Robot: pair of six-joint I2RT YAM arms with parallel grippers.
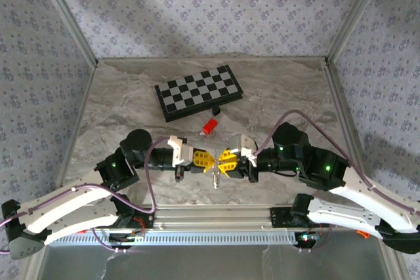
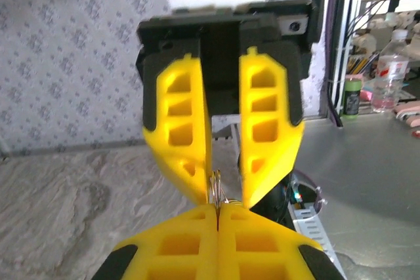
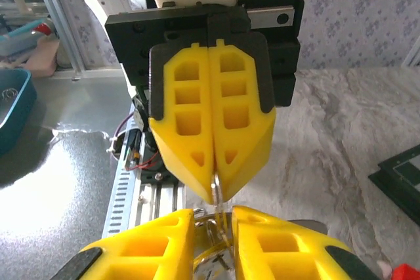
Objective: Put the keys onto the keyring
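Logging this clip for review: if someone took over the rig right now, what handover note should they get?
Left gripper: shut, tips pinching the thin metal keyring.
Right gripper: jaws apart, tip to tip with the left; the metal hangs between its fingers, unclamped.
Keys: dangling below the meeting tips. The chessboard and red piece lie farther back.
Done: ring and keys are held up in the air.
Left: whether any key is threaded cannot be told; check that, thread the rest, then set it down.
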